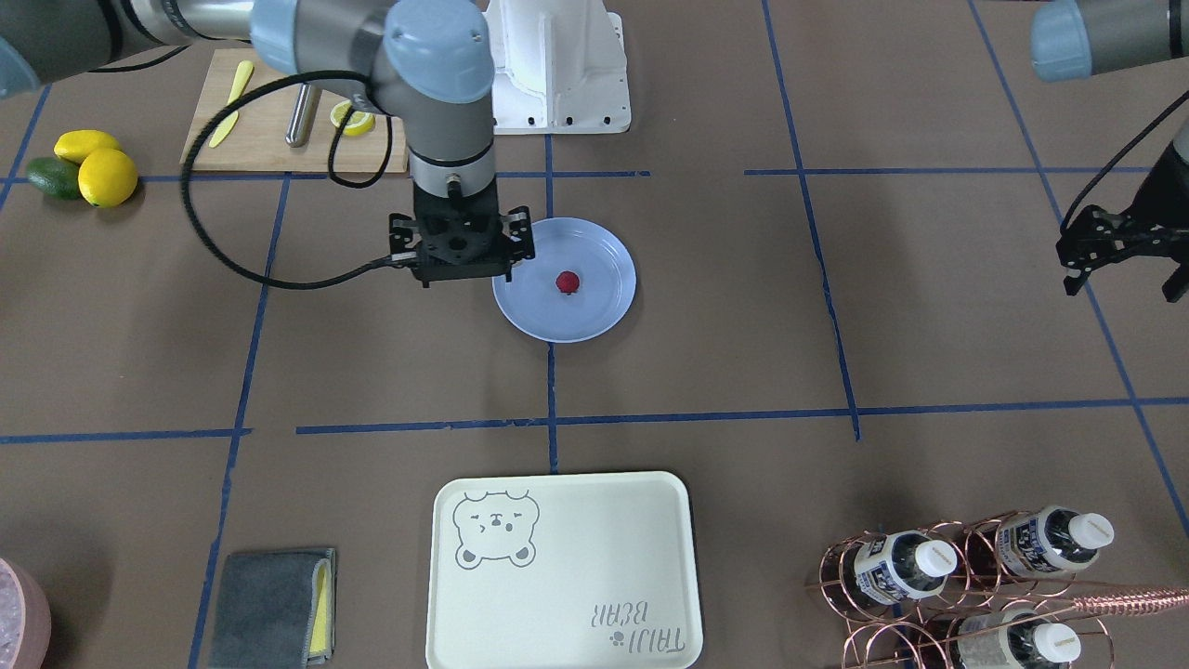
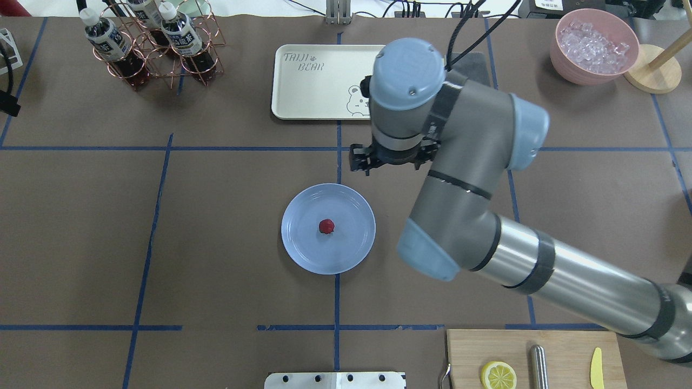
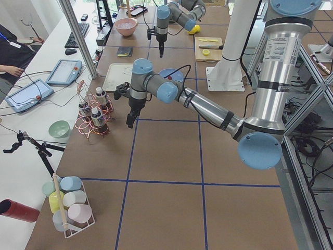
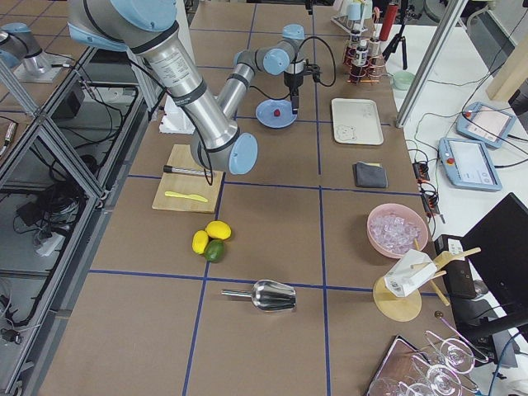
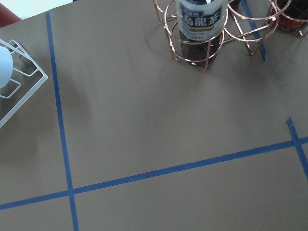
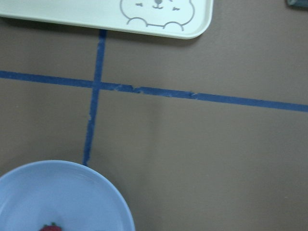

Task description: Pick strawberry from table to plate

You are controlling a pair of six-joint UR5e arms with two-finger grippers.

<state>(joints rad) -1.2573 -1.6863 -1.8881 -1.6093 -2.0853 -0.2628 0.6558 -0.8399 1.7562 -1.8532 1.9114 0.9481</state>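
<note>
The small dark-red strawberry (image 1: pixel 567 281) (image 2: pixel 326 226) lies near the middle of the light-blue plate (image 1: pixel 604 307) (image 2: pixel 303 248) on the brown table (image 1: pixel 836 307). My right gripper (image 1: pixel 464 277) (image 2: pixel 386 162) hangs over the table just beside the plate's rim, on the tray side, open and holding nothing. In the right wrist view only the plate's edge (image 6: pixel 96 192) and the top of the strawberry (image 6: pixel 50 227) show at the bottom left. My left gripper (image 1: pixel 1124 290) hovers far off near the bottle rack, open and empty.
A cream bear-print tray (image 1: pixel 562 571) lies beyond the plate. A copper rack of bottles (image 1: pixel 966 581) stands near the left gripper. A cutting board (image 1: pixel 269 130) with a lemon half, two lemons (image 1: pixel 102 167) with an avocado, and a grey cloth (image 1: pixel 274 609) sit at the edges.
</note>
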